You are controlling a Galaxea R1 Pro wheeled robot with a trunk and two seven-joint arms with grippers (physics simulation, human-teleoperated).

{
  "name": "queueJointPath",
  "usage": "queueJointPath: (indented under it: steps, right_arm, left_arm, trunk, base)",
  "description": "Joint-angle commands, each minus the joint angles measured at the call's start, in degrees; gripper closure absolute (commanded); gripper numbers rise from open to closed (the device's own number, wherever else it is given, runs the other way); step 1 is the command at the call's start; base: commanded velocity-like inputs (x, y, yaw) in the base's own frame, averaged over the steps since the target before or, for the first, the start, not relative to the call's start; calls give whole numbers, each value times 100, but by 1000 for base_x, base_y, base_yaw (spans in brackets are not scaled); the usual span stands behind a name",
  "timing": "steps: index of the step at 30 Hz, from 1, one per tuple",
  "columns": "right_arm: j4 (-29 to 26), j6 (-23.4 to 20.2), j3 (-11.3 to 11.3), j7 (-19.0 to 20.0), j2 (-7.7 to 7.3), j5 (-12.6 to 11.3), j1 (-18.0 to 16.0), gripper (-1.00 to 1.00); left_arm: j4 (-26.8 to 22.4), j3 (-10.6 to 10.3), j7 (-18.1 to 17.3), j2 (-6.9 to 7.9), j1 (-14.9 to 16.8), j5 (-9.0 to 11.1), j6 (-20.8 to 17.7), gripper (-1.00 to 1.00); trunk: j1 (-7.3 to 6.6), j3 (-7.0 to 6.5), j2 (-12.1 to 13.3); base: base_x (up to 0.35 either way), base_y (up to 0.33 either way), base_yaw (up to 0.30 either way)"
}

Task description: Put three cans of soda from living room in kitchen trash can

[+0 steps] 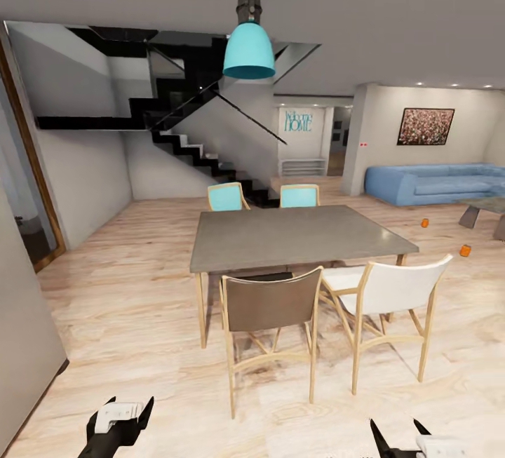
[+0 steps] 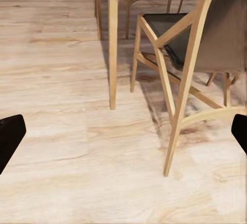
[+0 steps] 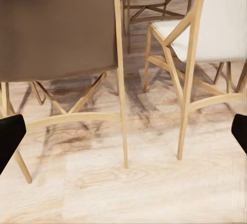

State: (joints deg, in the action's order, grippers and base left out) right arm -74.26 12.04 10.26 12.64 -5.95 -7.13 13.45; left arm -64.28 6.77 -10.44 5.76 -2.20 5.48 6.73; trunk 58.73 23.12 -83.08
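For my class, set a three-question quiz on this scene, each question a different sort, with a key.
1. True or false: two orange cans stand on the wood floor to the right of the dining table.
2. Multiple choice: the near chair on the right is A) teal, B) white, C) black.
3. Short answer: what hangs from the ceiling above the table?

Key
1. True; both are on the floor, between the table and the blue sofa.
2. B.
3. A teal pendant lamp.
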Motion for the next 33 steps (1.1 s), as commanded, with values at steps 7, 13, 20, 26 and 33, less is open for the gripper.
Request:
queueJointPath:
  steps: [7,13,20,26,33]
  right_arm:
    - [8,0,-3,2,-2,-7,0,-100]
    - [8,0,1,6,-2,-7,-2,-100]
    - [8,0,2,3,-2,-7,-1,-100]
    - [8,0,3,2,-2,-6,0,-100]
    - [8,0,3,2,-2,-1,0,-100]
  left_arm:
    - [13,0,5,-3,0,-4,-1,-100]
    - [16,0,6,-3,0,-6,2,-100]
    - [16,0,7,-4,0,-4,3,-100]
    - [20,0,7,-5,0,-3,3,-100]
    - [21,0,7,-1,0,-10,3,-100]
  trunk:
    - [0,-41,0]
    - [0,-75,0]
    - [0,-116,0]
    - [0,-150,0]
    - [0,-188,0]
  base:
    - [0,0,-222]
    - [0,0,-222]
    - [0,0,-222]
    - [0,0,-222]
    - [0,0,-222]
